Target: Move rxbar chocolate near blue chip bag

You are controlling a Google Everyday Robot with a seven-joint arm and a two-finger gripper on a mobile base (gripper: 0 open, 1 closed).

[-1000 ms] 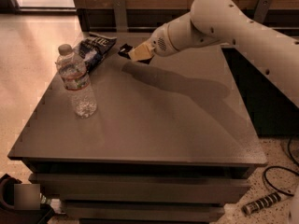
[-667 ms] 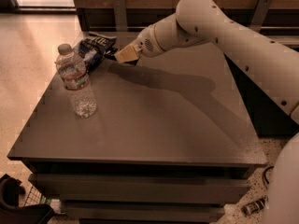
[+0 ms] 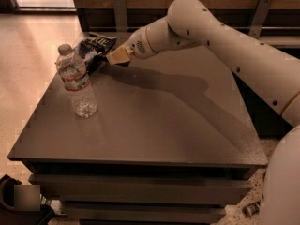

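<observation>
The gripper [image 3: 117, 56] was seen low beside the blue chip bag [image 3: 96, 45]. Its jaws' grip could not be told. The rxbar chocolate was best laid down softly there.

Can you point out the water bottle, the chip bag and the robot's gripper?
water bottle [image 3: 75, 81]: camera view, on its label.
chip bag [image 3: 96, 45]: camera view, on its lettered front.
gripper [image 3: 111, 59]: camera view, on its tan tip beside the bag.

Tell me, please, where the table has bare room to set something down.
The table is bare across its near half and right side, right of the bottle. The far-left corner is crowded: the chip bag, with the end effector beside it.
</observation>
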